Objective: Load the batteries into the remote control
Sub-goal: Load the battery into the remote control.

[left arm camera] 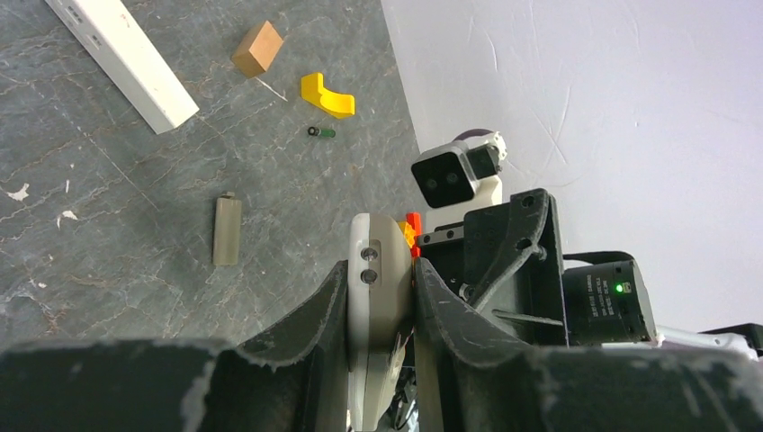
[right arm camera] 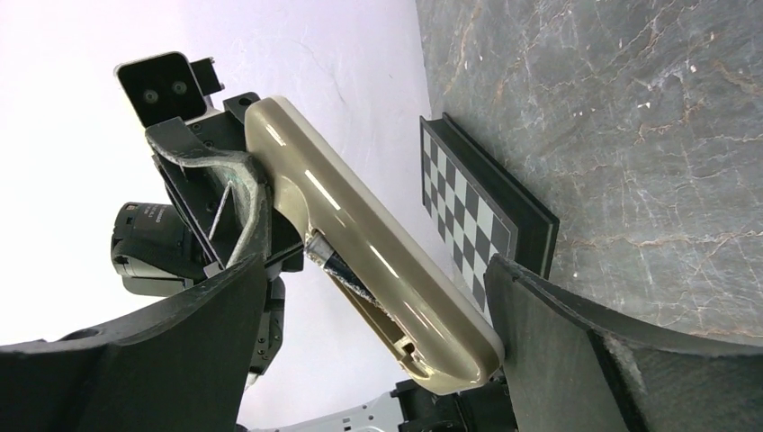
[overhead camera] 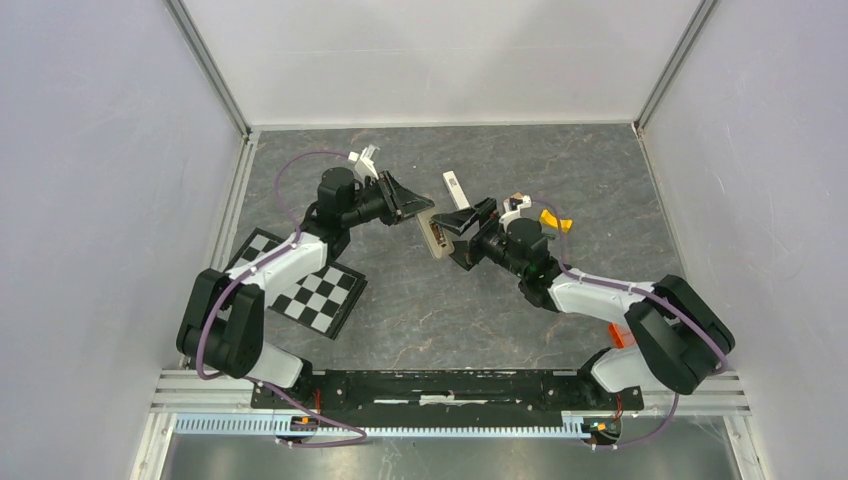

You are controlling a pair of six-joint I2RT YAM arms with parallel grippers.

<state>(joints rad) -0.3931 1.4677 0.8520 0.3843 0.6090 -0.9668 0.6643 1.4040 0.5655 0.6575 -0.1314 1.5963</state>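
My left jaws pinch the remote control off the worktop, near one end, recess turned toward my right jaws, spread wide close by, presumably to seat cells. One battery lies beside the yellow curved piece.

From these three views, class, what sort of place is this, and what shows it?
Probably a lab robot booth: plain white walls box in a grey table, with a checkerboard card and two robot arms on it.
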